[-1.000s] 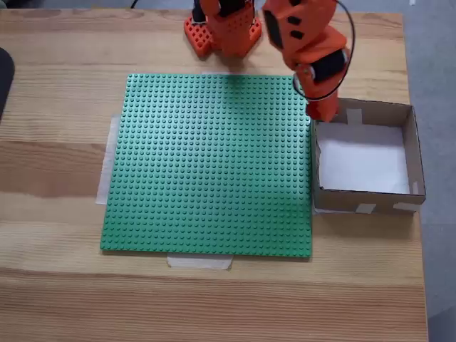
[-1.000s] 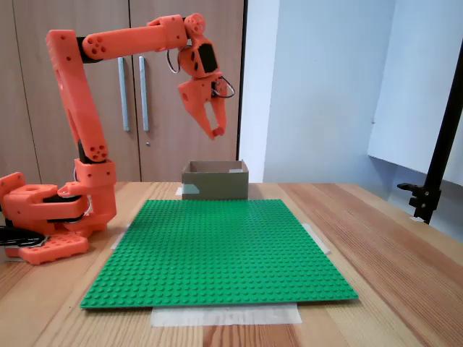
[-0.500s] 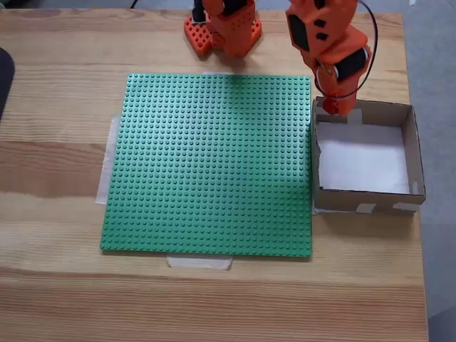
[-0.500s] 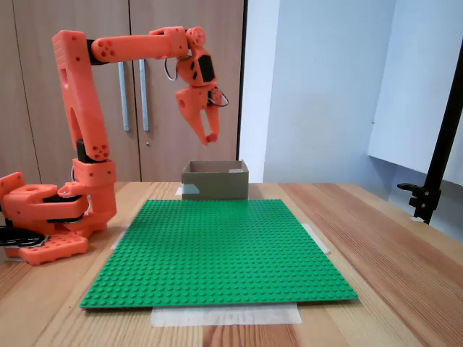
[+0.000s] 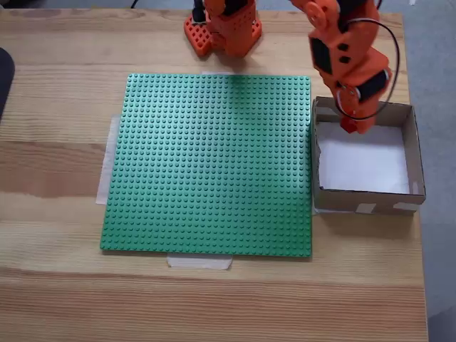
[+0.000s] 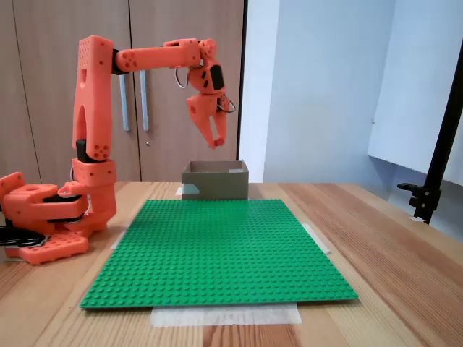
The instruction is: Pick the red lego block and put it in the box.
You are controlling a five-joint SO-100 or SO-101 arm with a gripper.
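Orange hand (image 5: 354,127) (image 6: 216,142) above box (image 5: 410,146) (image 6: 215,181) | red lego block gripped | no legible writing | green baseplate (image 5: 214,164)

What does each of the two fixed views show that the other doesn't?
In a fixed view, looking down: the white inside bottom of the box, with the gripper over the box's far part, plus a dark object at the table's left edge.

In a fixed view from table level: the gripper hangs well above the box, with cabinet doors and a black stand around.

In both fixed views: the green baseplate, the arm's base, the box. The gripper holds the red lego block.
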